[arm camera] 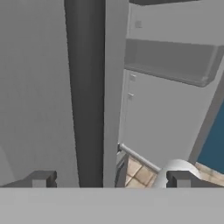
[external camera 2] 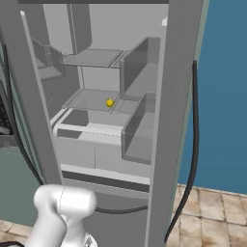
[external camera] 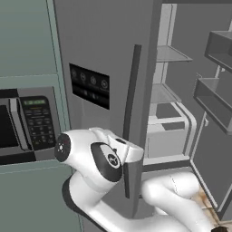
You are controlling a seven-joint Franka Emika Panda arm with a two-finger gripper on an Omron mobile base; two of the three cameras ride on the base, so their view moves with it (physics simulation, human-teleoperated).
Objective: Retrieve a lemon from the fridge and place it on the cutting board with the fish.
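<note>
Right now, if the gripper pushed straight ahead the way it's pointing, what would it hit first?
Most likely the fridge: in the hand view the gripper, fingers apart, faces the edge of its open door and the dark handle. The lemon on its shelf is not on that line. Depth is unclear.

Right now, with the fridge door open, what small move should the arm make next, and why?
Probably draw the gripper back from the fridge door's dark handle and swing it toward the open compartment. Its fingertips stand apart with the bar between them, holding nothing, while the lemon lies untouched on a middle shelf inside.
</note>
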